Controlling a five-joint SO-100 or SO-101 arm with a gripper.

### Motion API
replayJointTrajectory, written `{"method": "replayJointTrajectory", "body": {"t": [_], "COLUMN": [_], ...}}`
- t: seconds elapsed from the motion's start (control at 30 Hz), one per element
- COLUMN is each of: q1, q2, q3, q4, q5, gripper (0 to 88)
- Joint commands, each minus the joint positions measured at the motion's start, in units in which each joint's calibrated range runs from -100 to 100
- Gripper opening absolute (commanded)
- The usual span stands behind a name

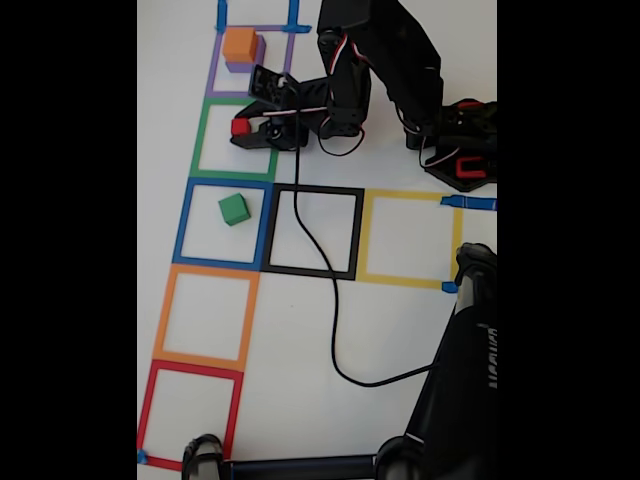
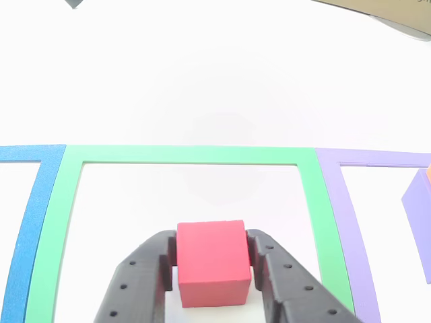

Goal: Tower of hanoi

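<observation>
Four cubes made up the puzzle, and the smallest was in hand. Nearest the lens in the other view, the jaws (image 2: pixel 214 266) were clamped on the red cube (image 2: pixel 213 262), one black finger (image 2: pixel 138 282) on each side face, inside the green tape square (image 2: pixel 188 155). Whether the cube rested on the white worktop (image 2: pixel 215 81) or hung just above it could not be told. The step appeared to be carrying the red cube between squares. The next move likely called for a steady grip and a square to set it down in. Farther off in the fixed view, the green cube (image 1: pixel 234 209) sat in the blue tape square (image 1: pixel 187 222). Toward the worktop's far edge, the orange cube (image 1: pixel 240 45) sat on the purple cube (image 1: pixel 240 66).
</observation>
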Motion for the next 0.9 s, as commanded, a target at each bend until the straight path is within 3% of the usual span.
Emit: {"method": "replayJointTrajectory", "body": {"t": [0.0,0.23,0.43,0.6,0.87], "q1": [-1.0,-2.82,-5.41,-6.66,-9.25], "q2": [-2.31,-9.5,-29.36,-50.35,-75.71], "q3": [-0.25,3.39,6.39,5.84,-15.25], "q4": [0.91,3.74,20.91,45.77,102.53], "q5": [0.36,0.36,0.36,0.36,0.36], "gripper": [4.2,2.4,2.3,2.2,2.2]}}
